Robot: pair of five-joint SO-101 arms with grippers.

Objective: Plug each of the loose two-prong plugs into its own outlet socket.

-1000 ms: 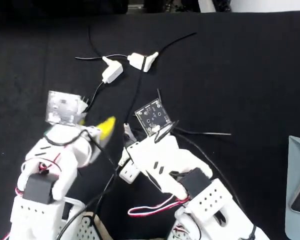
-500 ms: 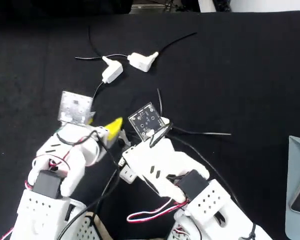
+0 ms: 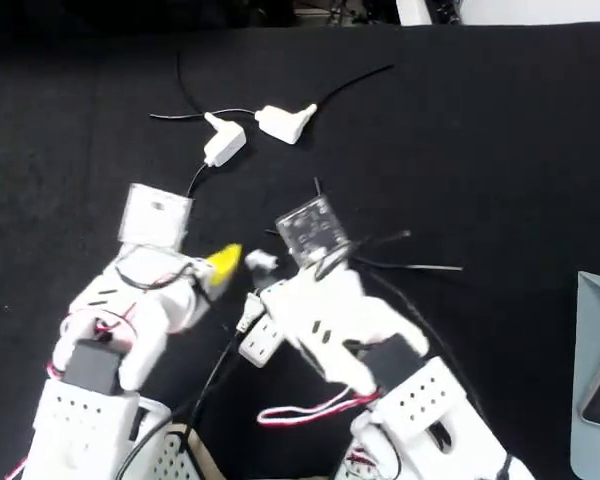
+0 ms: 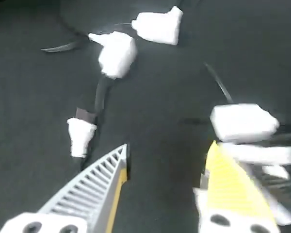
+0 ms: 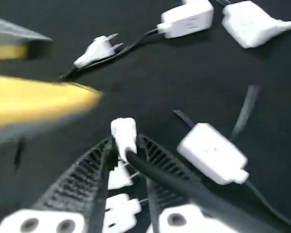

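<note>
Right hand (image 5: 124, 143) is clamped on a plug (image 5: 122, 130); a socket (image 5: 212, 153) lies just beside it on the tabletop (image 5: 194, 82). Left hand (image 4: 167, 148) has its fingers apart.

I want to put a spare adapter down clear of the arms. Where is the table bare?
Free: the wide stretch of black table between the right arm and the grey tray, and the strip outside the left arm. Crowded: the middle, where white outlet sockets and loose black cables lie ahead of both arms.
</note>
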